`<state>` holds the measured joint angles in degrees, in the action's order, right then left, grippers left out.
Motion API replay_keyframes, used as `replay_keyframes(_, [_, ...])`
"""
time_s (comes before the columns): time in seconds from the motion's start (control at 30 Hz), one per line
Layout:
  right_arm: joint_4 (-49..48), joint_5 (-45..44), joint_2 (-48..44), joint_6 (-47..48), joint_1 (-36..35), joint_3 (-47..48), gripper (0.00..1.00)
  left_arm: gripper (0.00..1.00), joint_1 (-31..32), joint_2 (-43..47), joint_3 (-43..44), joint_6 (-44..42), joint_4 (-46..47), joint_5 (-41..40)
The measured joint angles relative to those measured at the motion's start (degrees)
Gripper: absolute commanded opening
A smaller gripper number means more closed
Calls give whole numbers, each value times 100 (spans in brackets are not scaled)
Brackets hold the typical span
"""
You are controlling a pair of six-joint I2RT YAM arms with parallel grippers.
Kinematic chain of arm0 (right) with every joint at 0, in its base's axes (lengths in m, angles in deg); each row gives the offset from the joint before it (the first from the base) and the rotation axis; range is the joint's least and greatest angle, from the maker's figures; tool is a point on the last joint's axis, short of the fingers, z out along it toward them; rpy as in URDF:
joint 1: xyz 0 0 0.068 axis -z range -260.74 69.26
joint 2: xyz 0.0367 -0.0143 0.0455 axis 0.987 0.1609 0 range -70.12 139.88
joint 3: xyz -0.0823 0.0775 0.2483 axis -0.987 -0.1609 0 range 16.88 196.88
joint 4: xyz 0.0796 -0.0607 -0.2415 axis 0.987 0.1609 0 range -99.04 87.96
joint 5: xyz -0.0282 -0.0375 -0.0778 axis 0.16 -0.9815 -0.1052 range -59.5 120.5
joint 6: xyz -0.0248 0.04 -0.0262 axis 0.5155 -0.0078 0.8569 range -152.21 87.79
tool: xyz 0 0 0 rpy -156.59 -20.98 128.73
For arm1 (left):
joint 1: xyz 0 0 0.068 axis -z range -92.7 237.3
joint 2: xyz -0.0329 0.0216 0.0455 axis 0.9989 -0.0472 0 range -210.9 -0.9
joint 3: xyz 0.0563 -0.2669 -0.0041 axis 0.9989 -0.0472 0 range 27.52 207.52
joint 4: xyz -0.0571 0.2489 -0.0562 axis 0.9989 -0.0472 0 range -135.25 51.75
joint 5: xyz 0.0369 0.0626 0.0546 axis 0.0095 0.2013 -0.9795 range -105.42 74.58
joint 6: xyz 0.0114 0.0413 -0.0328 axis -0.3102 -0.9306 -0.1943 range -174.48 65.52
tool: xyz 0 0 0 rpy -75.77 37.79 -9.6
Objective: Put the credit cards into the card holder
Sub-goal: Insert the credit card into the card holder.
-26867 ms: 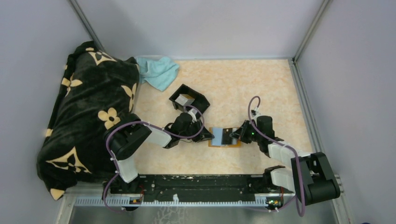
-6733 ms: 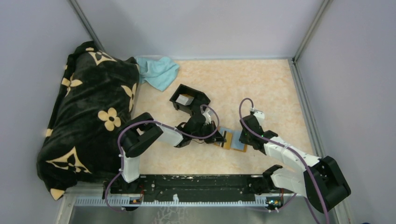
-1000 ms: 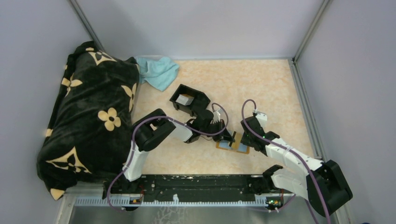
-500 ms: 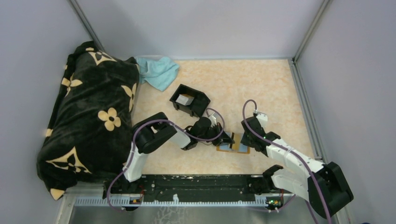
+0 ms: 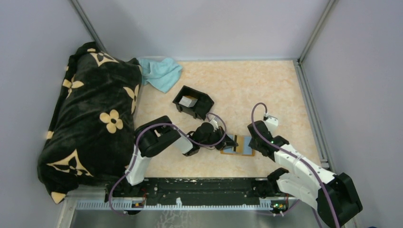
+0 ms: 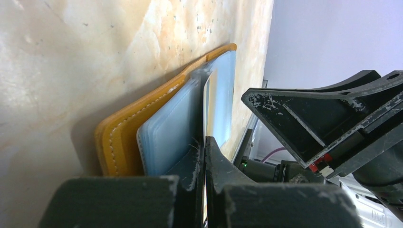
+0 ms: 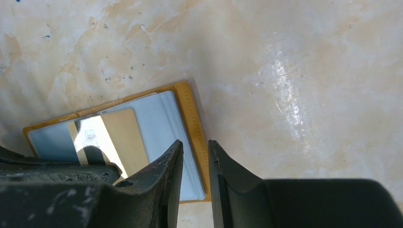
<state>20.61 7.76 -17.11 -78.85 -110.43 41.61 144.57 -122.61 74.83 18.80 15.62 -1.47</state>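
**Card's at the sleeve, right arm just backed off**

Nearest first. Over the last second the right arm (image 5: 292, 160) slid back toward its own side. The right jaws now hang over the right rim of the card holder (image 7: 164, 123) and have eased a crack apart with nothing between them. I can't tell if they touch the leather.

The left jaws dropped low on the other side and are clamped on a gold-ish card (image 7: 123, 137), which lies across the holder's right sleeves. The holder is open and flat, mid-surface between the two arms.

My read is that the card is lined up but not seated. With the right side letting go, the holder might skate when pushed.

As for room, there's bare surface (image 5: 266, 90) to the right of the holder and behind it, out to the side rail (image 5: 311, 114). The black tray (image 5: 206, 105) sits just behind the left arm (image 5: 154, 138), so there's little slack there. The teal cloth (image 5: 161, 73) and the blanket (image 5: 90, 109) are well apart from the action, far left.
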Motion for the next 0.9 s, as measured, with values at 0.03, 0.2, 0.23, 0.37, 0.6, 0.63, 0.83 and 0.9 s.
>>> replay_keyframes(0.03, [24, -52, 0, -31, 2, 0, 27, 0, 0, 0, -4, 15, 7, -7])
replay_keyframes(0.2, [44, -306, 22, -258, 55, 0, 23, 0, 2, 0, -4, 22, 15, -22])
replay_keyframes(0.23, [44, -350, 31, -302, 74, 0, 21, 0, 2, 0, -4, 24, 15, -22])
replay_keyframes(0.37, [44, -525, 118, -551, 170, 0, 17, 0, 2, 0, -4, 24, 17, -26])
replay_keyframes(0.6, [42, -664, 516, -1106, 186, -2, 15, 0, 2, 0, -2, 22, 17, -22])
replay_keyframes(0.63, [35, -667, 599, -1180, 186, -4, 15, 0, 4, 0, 2, 20, 15, -22])
replay_keyframes(0.83, [-181, -669, 796, -1440, 190, -33, 14, 0, 24, 0, 33, -4, -11, -20])
replay_keyframes(0.9, [-293, -645, 815, -1475, 201, -44, 13, 0, 24, -2, 57, -17, -33, -22])
